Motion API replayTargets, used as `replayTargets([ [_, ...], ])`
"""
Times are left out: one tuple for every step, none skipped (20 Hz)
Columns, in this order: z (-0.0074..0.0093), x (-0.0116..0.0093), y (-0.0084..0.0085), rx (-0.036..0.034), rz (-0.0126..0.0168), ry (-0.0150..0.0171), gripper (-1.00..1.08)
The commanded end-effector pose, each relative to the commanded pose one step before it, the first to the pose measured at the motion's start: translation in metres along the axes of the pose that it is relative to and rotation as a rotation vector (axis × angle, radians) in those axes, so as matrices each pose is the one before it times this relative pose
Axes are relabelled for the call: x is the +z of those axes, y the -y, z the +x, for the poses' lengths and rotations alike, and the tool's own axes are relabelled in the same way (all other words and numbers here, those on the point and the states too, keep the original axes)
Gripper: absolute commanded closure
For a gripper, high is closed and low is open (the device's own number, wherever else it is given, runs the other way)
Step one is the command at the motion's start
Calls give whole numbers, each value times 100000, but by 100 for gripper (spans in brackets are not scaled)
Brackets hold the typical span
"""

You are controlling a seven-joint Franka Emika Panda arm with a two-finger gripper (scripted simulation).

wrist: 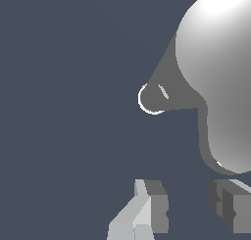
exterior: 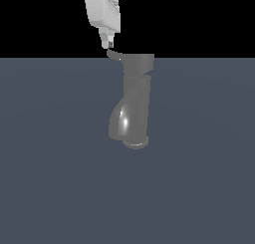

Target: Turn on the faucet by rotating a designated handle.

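The grey glossy faucet (exterior: 135, 96) stands upright on its round base ring (exterior: 135, 143), with the bulging spout facing the exterior view's left. The thin handle (exterior: 114, 54) sticks out from the top cap toward the exterior view's left. My white gripper (exterior: 108, 45) hangs just above the handle's outer end; whether it touches cannot be told. In the wrist view the faucet (wrist: 220, 62) fills the upper right and the handle (wrist: 203, 136) shows as a broad light grey tongue. My gripper (wrist: 191, 207) is open, with nothing between the fingers (wrist: 147, 209).
The faucet stands on a flat blue-grey floor (exterior: 60, 178). The background behind it is black. Nothing else is in view.
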State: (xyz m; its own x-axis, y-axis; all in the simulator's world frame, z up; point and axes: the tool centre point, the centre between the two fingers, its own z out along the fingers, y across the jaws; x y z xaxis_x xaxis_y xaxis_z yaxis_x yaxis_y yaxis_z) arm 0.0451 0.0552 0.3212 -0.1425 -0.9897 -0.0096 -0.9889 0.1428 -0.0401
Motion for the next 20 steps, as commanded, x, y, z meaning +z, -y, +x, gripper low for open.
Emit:
replayTargets([
  [2909, 2575, 206, 5371, -3982, -1183, 108],
  [43, 23, 44, 293, 0, -7, 108],
  [21, 8, 19, 138, -1, 1, 108],
  [6, -5, -4, 0, 0, 0, 108],
  [-17, -22, -30, -167, -2, 29, 108],
  [-34, -35, -53, -308, -1, 26, 108],
  [-52, -44, -69, -413, -1, 30, 108],
  [-37, -33, -53, -316, -1, 22, 108],
  [-26, -21, -34, -207, 0, 14, 108],
  [-7, -7, -11, -69, 0, 4, 108],
  [0, 0, 0, 0, 0, 0, 108],
  [0, 0, 0, 0, 0, 0, 108],
  [0, 0, 0, 0, 0, 0, 108],
  [-27, 6, 7, 0, 0, 0, 108],
  [-84, 1, -308, 0, 0, 0, 108],
  [-85, 1, -310, 0, 0, 0, 108],
  [-85, 1, -312, 0, 0, 0, 108],
  [-86, 1, -314, 0, 0, 0, 108],
  [-87, 1, -316, 0, 0, 0, 108],
  [-87, 1, -318, 0, 0, 0, 108],
])
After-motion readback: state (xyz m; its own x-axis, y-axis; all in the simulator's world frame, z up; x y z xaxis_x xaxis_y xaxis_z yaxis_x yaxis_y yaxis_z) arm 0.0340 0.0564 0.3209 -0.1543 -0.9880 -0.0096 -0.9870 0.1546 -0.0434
